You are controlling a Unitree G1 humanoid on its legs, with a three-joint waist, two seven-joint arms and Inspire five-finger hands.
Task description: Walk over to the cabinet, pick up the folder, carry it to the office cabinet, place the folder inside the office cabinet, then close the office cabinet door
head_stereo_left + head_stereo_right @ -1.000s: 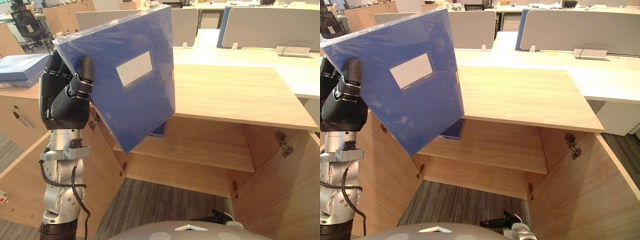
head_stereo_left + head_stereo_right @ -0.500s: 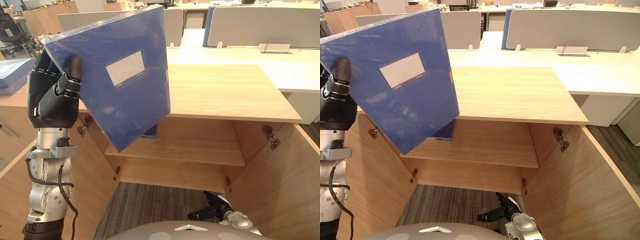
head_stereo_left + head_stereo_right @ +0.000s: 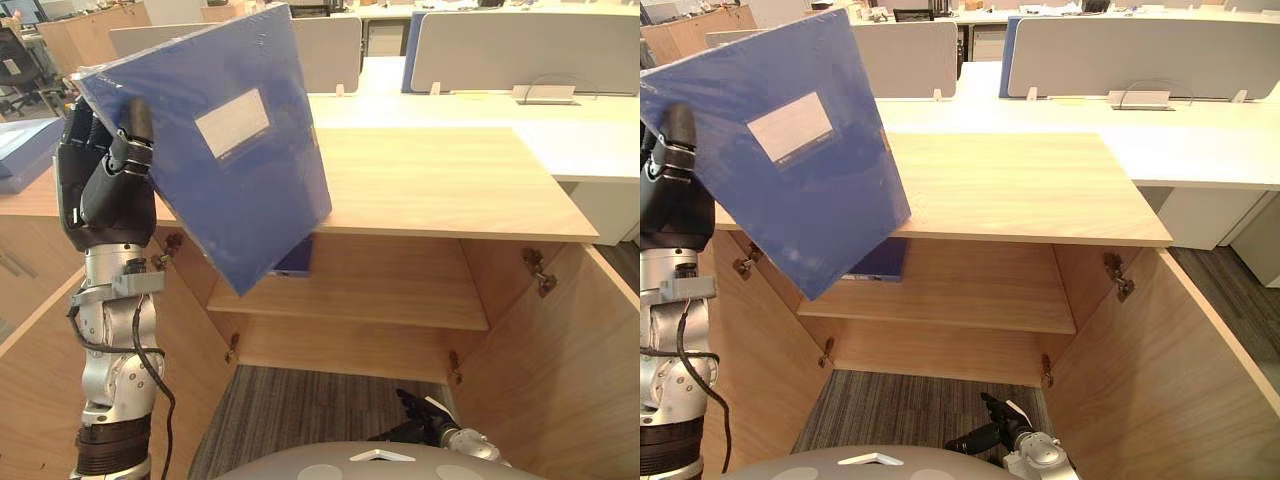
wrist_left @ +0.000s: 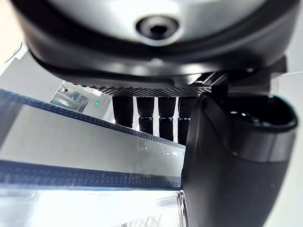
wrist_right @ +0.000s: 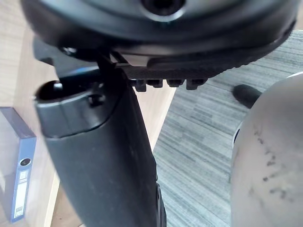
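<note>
A blue folder point(image 3: 240, 190) with a white label is raised and tilted in front of the open office cabinet point(image 3: 440, 180). My left hand point(image 3: 105, 190) is shut on its upper left corner. In the left wrist view the folder's edge point(image 4: 85, 142) lies between the fingers point(image 4: 147, 113) and the thumb point(image 4: 227, 165). The folder's lower corner hangs before the inner shelf point(image 3: 350, 300). My right hand point(image 3: 990, 435) hangs low near the floor, open and holding nothing.
A second blue folder point(image 3: 295, 262) lies on the cabinet's shelf at the left. Both cabinet doors stand open, left point(image 3: 40, 370) and right point(image 3: 560, 380). Another blue folder point(image 3: 25, 150) rests on the neighbouring cabinet. White desks with grey partitions point(image 3: 520, 50) stand behind.
The whole picture has shifted with the camera. The folder stays in my left hand and now tilts a little more. My right hand is still in view low down.
</note>
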